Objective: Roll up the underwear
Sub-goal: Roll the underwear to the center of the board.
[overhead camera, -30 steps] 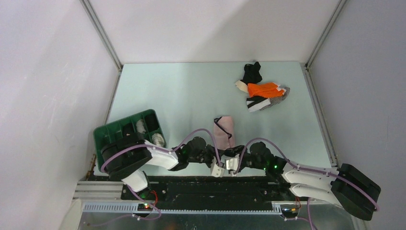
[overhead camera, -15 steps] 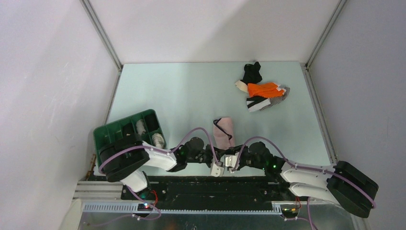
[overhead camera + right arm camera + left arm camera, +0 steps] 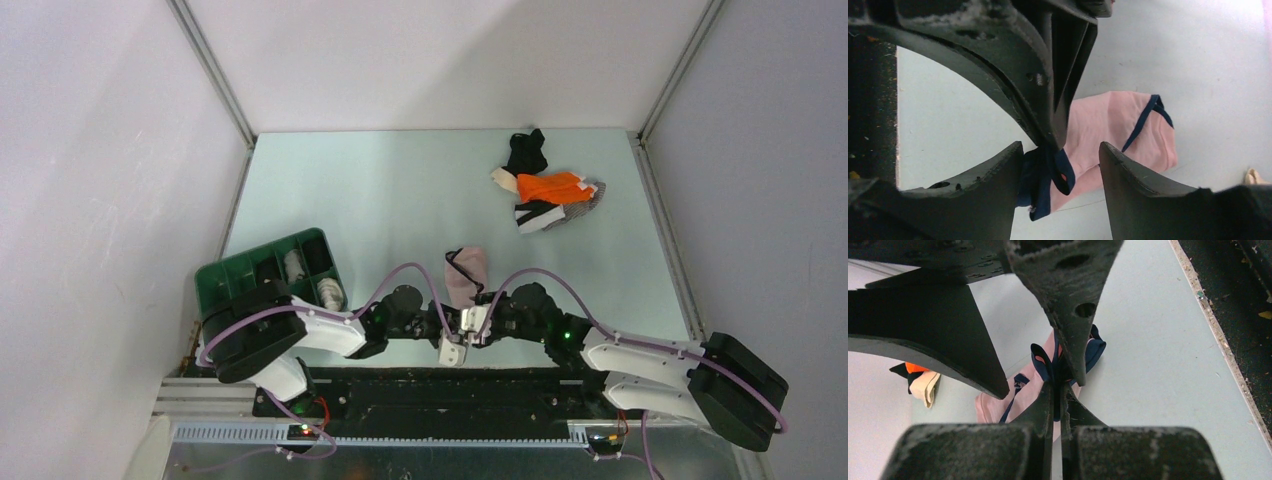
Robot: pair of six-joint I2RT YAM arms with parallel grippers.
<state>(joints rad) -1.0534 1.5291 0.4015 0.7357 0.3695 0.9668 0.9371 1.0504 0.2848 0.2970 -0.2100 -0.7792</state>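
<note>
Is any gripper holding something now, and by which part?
The left gripper is shut on the pink underwear, pinching its navy band at the near end. The right gripper is open and holds nothing.

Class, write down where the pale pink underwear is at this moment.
In the top view, the pale pink underwear lies centrally near the table's near edge, its navy band pinched by the left hand.

Left tool (image 3: 1058,387) clamped shut; right tool (image 3: 1060,150) spread, alongside.
</note>
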